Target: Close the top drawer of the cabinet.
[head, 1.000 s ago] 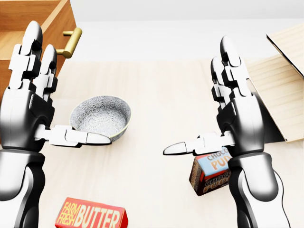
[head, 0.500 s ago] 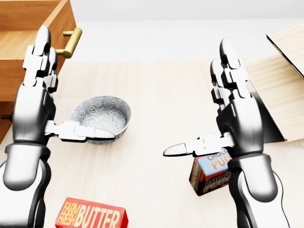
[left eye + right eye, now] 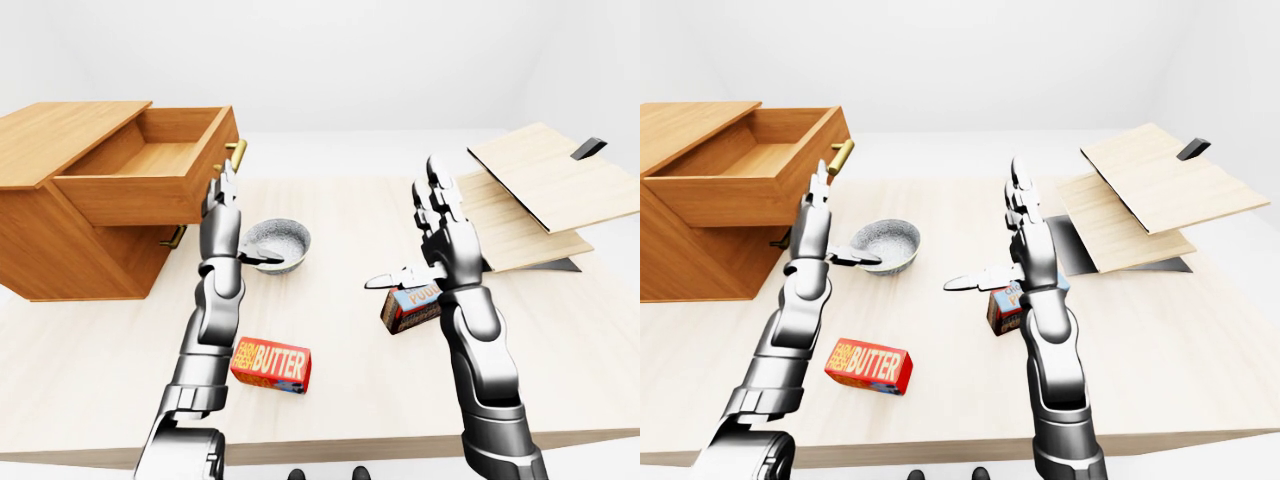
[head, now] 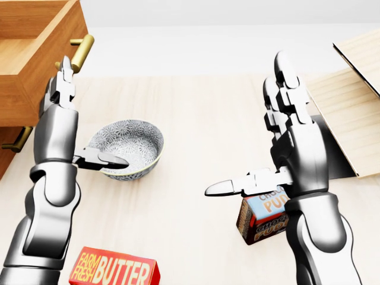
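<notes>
Down at the bottom you can read "FARM FRESH BUTTER" on the red box point(image 4: 113, 270); the carton point(image 4: 264, 217) under your right hand point(image 4: 294, 148) shows "CHOCO PUD" on its blue top and, partly visible, again on its darker side. Your left hand point(image 4: 59, 127), fingers spread, stands just beside the drawer point(image 3: 150, 165), which hangs pulled out of the cabinet point(image 3: 60, 215), near its brass handle point(image 4: 80, 50). Your right hand is spread too, with the bowl point(image 4: 127, 145) between your hands and boards point(image 3: 545, 190) at right.

Lighting: bright, even, diffuse, apparently overhead; background near white. Shadows: soft and faint on the table point(image 3: 330, 400); darker under the open drawer point(image 3: 150, 180) and beneath the raised boards point(image 3: 530, 200). Glare: glossy highlights on the arms' metal shells. Focus: sharp throughout, no blur, no noise. Edges: no visible distortion.
</notes>
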Available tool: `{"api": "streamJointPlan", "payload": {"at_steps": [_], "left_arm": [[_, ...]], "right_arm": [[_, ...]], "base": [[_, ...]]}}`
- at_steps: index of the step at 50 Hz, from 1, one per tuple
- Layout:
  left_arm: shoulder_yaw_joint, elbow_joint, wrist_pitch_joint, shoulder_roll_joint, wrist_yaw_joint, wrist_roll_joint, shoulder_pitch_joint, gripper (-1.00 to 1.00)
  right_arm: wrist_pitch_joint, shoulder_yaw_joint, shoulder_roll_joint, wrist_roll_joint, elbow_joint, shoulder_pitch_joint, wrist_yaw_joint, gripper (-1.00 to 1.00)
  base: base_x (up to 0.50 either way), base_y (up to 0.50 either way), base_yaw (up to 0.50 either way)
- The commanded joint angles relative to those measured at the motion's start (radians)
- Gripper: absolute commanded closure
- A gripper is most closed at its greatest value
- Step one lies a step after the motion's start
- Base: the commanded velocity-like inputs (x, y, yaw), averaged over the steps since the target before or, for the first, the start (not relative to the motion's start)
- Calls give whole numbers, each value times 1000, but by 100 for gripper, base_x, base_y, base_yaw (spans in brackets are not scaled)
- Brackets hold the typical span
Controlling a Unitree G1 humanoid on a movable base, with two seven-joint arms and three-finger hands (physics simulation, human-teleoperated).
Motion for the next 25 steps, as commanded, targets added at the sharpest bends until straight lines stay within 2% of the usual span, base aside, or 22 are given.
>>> {"api": "streamJointPlan", "payload": {"at_steps": [1,25], "left_arm": [[22,142,0,35,119,114,-16,-100],[91,324,0,172,215,57,-130,-100]], "right_arm": [[0,2,2,-5,22,-3,-3,-100],[0,7,4,-11,29,-3,-3,-100]], "base": [[0,0,0],[0,0,0]]}}
